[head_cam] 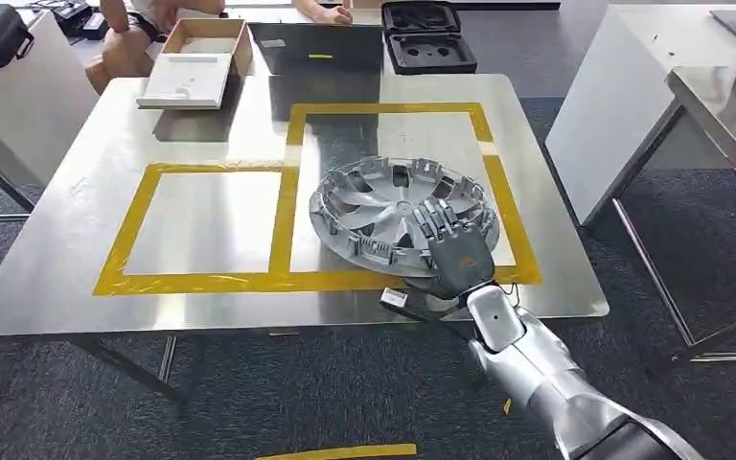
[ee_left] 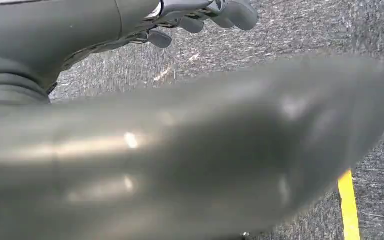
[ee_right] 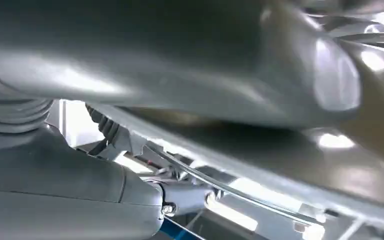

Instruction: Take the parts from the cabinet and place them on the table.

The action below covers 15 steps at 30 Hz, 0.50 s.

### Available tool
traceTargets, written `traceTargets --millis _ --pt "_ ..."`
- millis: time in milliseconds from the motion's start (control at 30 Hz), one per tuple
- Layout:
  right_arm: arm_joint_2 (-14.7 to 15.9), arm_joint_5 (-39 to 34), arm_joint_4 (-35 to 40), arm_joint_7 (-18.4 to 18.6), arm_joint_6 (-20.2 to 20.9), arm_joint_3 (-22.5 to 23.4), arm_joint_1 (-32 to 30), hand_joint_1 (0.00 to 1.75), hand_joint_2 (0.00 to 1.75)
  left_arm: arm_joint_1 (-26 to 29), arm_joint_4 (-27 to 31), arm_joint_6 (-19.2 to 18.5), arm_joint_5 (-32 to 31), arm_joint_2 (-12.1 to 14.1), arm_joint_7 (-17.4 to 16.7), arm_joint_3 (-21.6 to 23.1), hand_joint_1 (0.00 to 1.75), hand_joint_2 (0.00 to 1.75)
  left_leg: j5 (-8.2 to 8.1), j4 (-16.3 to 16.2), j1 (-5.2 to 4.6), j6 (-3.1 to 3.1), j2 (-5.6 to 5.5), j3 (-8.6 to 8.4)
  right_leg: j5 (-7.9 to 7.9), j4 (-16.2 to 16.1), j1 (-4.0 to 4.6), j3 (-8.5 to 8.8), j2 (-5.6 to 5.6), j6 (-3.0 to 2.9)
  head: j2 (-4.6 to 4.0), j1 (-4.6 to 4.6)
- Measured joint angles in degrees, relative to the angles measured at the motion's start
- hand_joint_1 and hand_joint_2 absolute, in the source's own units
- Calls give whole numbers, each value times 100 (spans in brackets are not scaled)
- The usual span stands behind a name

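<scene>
Gripping the near rim of a silver hubcap (head_cam: pixel 398 214) with the right hand (head_cam: pixel 455 251), fingers draped over its top, thumb under its edge. Lying flat on the steel desk (head_cam: pixel 77 240) inside the right yellow tape square (head_cam: pixel 292 192), beyond the hand. Left hand (ee_left: pixel 200 17) hanging over grey carpet, fingers loosely curled, holding nothing.

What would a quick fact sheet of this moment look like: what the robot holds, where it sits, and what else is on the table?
Held item: silver hubcap, gripped at its near rim by the right hand
Hubcap position: lying on the metal table, inside the right yellow-taped square
Left taped square: nothing in it
Left hand: hanging over the carpet, holding nothing
Far edge of table: open white box, black case
</scene>
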State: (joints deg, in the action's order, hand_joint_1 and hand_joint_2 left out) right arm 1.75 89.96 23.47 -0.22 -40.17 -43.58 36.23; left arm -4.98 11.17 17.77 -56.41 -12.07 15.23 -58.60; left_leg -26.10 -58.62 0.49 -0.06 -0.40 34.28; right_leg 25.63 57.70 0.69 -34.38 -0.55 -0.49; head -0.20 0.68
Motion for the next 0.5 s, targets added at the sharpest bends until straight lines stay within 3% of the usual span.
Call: traceTargets --millis 300,500 --pt "70 2 197 -9 0 182 -150 0 0 -37 2 -103 -96 24 70 0 0 0 0 0 0 0 0 1 0 0 -1 -1 0 0 0 0" --pt "72 -105 464 -361 0 501 -240 0 0 -165 9 -162 -142 42 140 9 0 0 1 0 0 -1 0 1 0 1 0 0 0 0 0 -2"
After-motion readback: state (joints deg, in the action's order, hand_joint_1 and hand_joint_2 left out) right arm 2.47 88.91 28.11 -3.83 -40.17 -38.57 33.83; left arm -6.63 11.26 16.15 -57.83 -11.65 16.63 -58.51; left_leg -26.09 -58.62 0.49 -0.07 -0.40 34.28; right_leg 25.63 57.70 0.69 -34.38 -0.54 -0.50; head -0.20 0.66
